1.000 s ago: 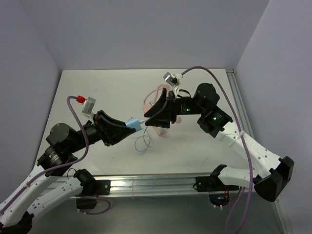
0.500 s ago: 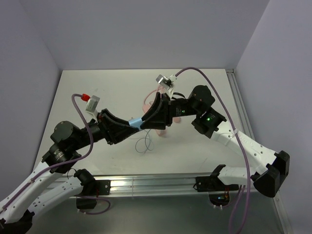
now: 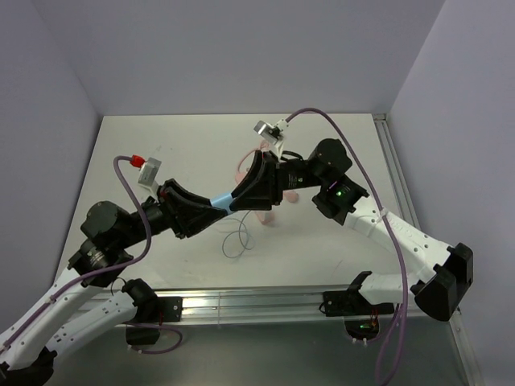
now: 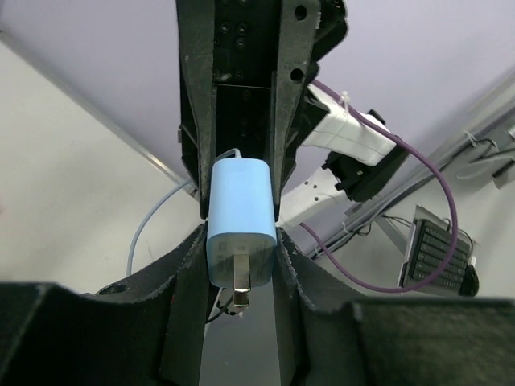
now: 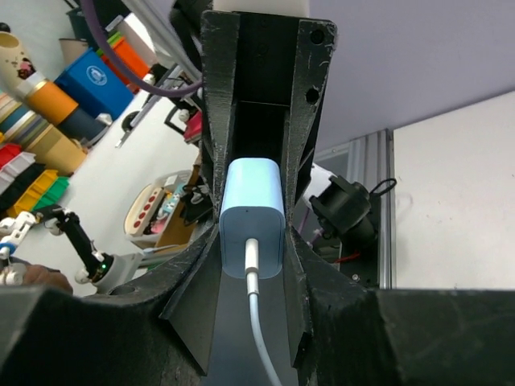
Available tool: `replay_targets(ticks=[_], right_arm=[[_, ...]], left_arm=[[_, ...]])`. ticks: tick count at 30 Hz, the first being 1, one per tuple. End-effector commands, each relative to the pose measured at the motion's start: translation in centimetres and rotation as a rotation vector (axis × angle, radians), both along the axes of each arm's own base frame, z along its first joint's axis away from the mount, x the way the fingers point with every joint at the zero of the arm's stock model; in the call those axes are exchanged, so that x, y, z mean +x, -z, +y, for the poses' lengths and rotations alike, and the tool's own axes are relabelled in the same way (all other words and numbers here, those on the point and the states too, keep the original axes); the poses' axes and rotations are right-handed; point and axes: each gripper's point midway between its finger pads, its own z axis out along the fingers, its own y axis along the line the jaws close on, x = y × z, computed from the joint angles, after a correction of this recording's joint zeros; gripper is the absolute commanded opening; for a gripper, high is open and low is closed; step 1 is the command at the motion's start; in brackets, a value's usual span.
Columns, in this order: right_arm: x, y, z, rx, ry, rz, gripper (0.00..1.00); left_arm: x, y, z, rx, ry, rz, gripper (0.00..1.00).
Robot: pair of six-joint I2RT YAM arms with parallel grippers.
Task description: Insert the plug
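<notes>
the right gripper (image 3: pixel 244 195) has swung left to meet the left gripper (image 3: pixel 211 206) over the table (image 3: pixel 185 145) — both now pinch the plug (image 3: pixel 220 201) between them, so an uneven release could drop it.

Top external: fixed, high, behind the arm bases (image 3: pixel 354 296), tilted down over the table (image 3: pixel 161 153). Bases at 6 o'clock, back wall (image 3: pixel 241 56) at 12. Far, so the whole workspace is in frame.

Left wrist: sits behind the left claw (image 4: pixel 240 245) and looks out along its own fingers, very close. In the top view it faces between 2 and 3 o'clock, with the right arm (image 4: pixel 354 133) behind.

Right wrist: same mount behind the right claw (image 5: pixel 253 241), very close. It faces about 9 o'clock, past the table edge to room clutter (image 5: pixel 48 104).

The wrist views point at each other. All three views share the plug (image 3: pixel 220 201) and both claws' tips, mid-frame.
</notes>
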Motion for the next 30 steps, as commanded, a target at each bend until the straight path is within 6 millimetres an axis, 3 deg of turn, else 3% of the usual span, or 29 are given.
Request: replay_targets(ticks=[1, 2, 4, 5, 6, 8, 9, 11, 12, 13, 14, 16, 18, 19, 23, 25, 30], right_arm=[[-0.1, -0.4, 0.6, -0.022, 0.008, -0.045, 0.00], [0.8, -0.9, 0.9, -0.038, 0.052, -0.048, 0.00], [2.2, 0.3, 1.2, -0.104, 0.118, -0.004, 0.00], [3.1, 0.4, 1.3, -0.117, 0.142, 0.009, 0.00], [4.3, 1.1, 1.4, -0.151, 0.195, 0.040, 0.00], [6.2, 1.7, 1.6, -0.198, 0.275, 0.048, 0.00], [7.0, 3.0, 1.4, -0.262, 0.318, 0.083, 0.00], [9.4, 3.5, 1.6, -0.316, 0.409, 0.082, 0.00], [10.0, 4.8, 1.2, -0.383, 0.442, 0.115, 0.00], [11.6, 4.4, 1.1, -0.402, 0.519, 0.081, 0.00], [12.6, 5.8, 1.4, -0.452, 0.538, 0.095, 0.00], [14.3, 6.7, 0.9, -0.520, 0.608, 0.063, 0.00], [16.2, 9.2, 0.5, -0.623, 0.677, 0.063, 0.00], [18.7, 10.4, 0.1, -0.686, 0.769, 0.029, 0.00], [23.2, 14.9, -1.3, -0.917, 0.922, -0.014, 0.00], [24.8, 17.3, -1.5, -1.030, 0.951, -0.027, 0.00], [26.9, 20.6, -1.5, -1.157, 0.966, -0.056, 0.00]], left_arm=[[3.1, 0.7, 1.2, 0.043, -0.190, 0.055, 0.37], [3.7, 1.4, 1.7, 0.064, -0.241, 0.078, 0.61], [4.4, 2.1, 3.6, 0.079, -0.347, 0.107, 0.83], [5.1, 1.6, 5.3, 0.054, -0.441, 0.110, 0.99], [5.4, 2.4, 6.2, 0.076, -0.492, 0.133, 0.99], [6.4, 2.3, 8.7, 0.059, -0.633, 0.158, 1.00], [6.3, 2.2, 9.8, 0.047, -0.674, 0.166, 0.99], [6.4, 2.7, 11.2, 0.054, -0.737, 0.191, 0.99], [6.5, 2.5, 12.1, 0.039, -0.775, 0.195, 1.00], [6.5, 2.7, 12.4, 0.043, -0.788, 0.199, 0.99], [6.4, 2.5, 12.6, 0.038, -0.791, 0.194, 0.99], [6.4, 2.4, 12.5, 0.032, -0.787, 0.187, 1.00], [6.1, 2.0, 11.9, 0.027, -0.750, 0.163, 1.00], [6.2, 2.2, 11.6, 0.029, -0.740, 0.161, 1.00], [6.4, 2.8, 10.4, 0.036, -0.703, 0.163, 0.99], [6.6, 3.7, 9.9, 0.048, -0.688, 0.169, 0.99], [7.1, 5.1, 9.0, 0.066, -0.670, 0.177, 1.00]])
